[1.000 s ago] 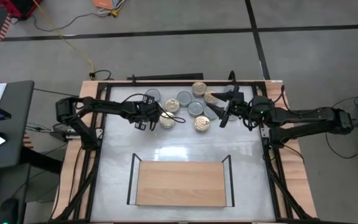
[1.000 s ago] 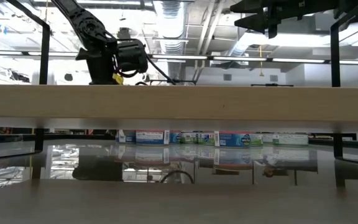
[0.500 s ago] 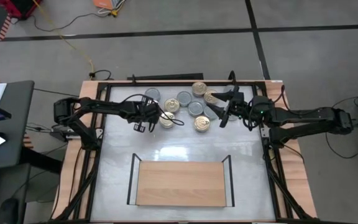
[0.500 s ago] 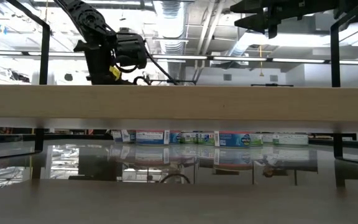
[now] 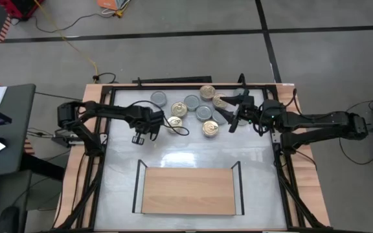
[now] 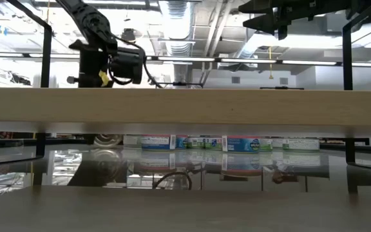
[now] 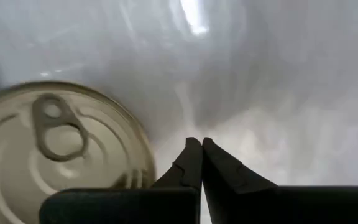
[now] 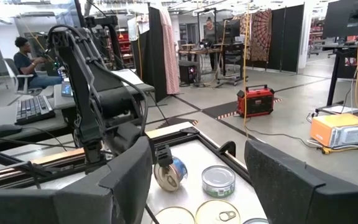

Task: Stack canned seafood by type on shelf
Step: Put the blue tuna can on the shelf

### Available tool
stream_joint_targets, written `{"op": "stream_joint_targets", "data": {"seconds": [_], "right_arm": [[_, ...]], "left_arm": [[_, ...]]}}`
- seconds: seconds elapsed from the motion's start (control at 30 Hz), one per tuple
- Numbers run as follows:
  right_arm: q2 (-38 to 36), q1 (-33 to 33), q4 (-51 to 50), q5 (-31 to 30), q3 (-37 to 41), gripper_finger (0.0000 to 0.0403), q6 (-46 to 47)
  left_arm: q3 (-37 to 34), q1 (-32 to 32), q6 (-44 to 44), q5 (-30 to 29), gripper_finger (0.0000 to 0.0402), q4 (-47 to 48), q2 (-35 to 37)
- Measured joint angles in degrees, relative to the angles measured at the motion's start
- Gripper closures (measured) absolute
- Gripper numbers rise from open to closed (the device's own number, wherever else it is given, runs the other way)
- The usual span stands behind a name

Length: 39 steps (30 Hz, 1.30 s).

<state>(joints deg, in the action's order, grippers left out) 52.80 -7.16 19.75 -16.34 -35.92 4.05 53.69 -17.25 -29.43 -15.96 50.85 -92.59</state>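
Observation:
Several tins of canned seafood [image 5: 192, 101], with gold or silver-grey lids, lie in a cluster at the table's far side. The wooden shelf [image 5: 188, 191], with black uprights at both ends, stands at the near side. My left gripper [image 5: 136, 138] points down at the cluster's left edge, shut and with nothing between its fingers. Beside it is a gold-lidded can [image 7: 55, 149]. In the right wrist view this can [image 8: 169, 174] looks tipped up, its lid facing the right arm. My right gripper [image 5: 233, 111] hangs level above the cluster's right side, open and holding nothing. My left gripper's shut fingers [image 7: 185, 168] stand right against the rim of the gold-lidded can [image 7: 143, 163]. Whether the outer side of one finger touches the rim, I cannot tell.
A black rail frame [image 5: 102, 139] runs around the white tabletop. A loose cable loop [image 5: 181, 129] lies beside the left gripper. A bare stretch of tabletop [image 5: 193, 149] lies between the cans and the shelf. Beyond the table a person [image 8: 27, 53] sits at a desk.
My left gripper has shut and tipped steeply downward. It has swung from the cans toward the table's left and near side. The gold-lidded can beside it has shifted a little to the left with it. My right arm has kept still.

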Motion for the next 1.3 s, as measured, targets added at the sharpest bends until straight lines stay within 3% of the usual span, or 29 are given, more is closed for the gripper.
{"op": "stream_joint_targets", "data": {"seconds": [0.13,0.33,0.57,0.87,1.0,1.17,1.3], "right_arm": [[0.00,0.00,0.42,0.00,0.00,0.0121,0.00],[0.00,0.00,0.45,0.05,0.00,0.0121,0.20],[0.00,0.00,-0.07,7.32,0.00,0.0121,0.05],[0.00,-0.09,-2.84,8.09,0.00,0.0121,-1.57],[0.00,-0.09,-2.86,8.09,0.00,0.0121,-2.45],[0.00,-0.11,-3.04,8.70,0.00,0.0121,-2.63],[0.00,-0.11,-3.04,8.74,0.00,0.0121,-2.62]], "left_arm": [[3.65,0.75,5.53,1.00,0.0400,8.23,0.08],[11.11,0.97,15.82,-4.90,0.0376,13.11,0.07],[19.50,0.77,17.91,-2.58,0.0295,16.00,0.13],[21.44,-5.26,14.89,-2.03,0.0180,7.94,0.08],[21.44,-10.96,16.07,2.41,0.0149,6.11,0.08],[21.44,-17.49,18.67,15.85,0.0121,5.84,0.08],[21.44,-19.20,17.39,14.59,0.0106,4.65,0.08]]}}
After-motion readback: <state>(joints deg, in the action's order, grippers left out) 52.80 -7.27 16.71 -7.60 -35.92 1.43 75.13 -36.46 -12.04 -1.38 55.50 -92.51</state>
